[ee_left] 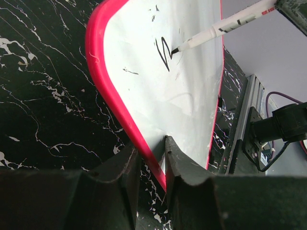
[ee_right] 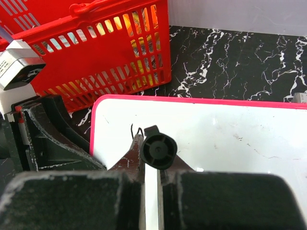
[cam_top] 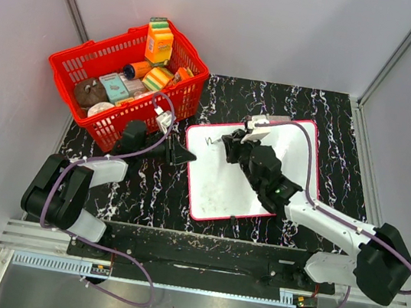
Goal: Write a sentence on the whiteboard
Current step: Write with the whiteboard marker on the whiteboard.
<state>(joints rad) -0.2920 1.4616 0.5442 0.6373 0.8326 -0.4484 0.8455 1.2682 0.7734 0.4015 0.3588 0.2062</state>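
While the fingers (ee_left: pixel 122 167) of the left gripper (ee_left: pixel 149 149) sit nearly closed, pinching the red-pink frame of the whiteboard (ee_left: pixel 182 96) at lower centre of its wrist view, the right gripper (ee_right: pixel 156 165) is clamped tight on a marker (ee_right: pixel 158 150). Marker tip touches the board beside a short black scribble (ee_left: pixel 164 52), upper middle of the left wrist view. Whiteboard is held tilted above the black marbled table (cam_top: pixel 334 119), centre of the top view, corner just beside the red basket (cam_top: pixel 146 114) at upper left.
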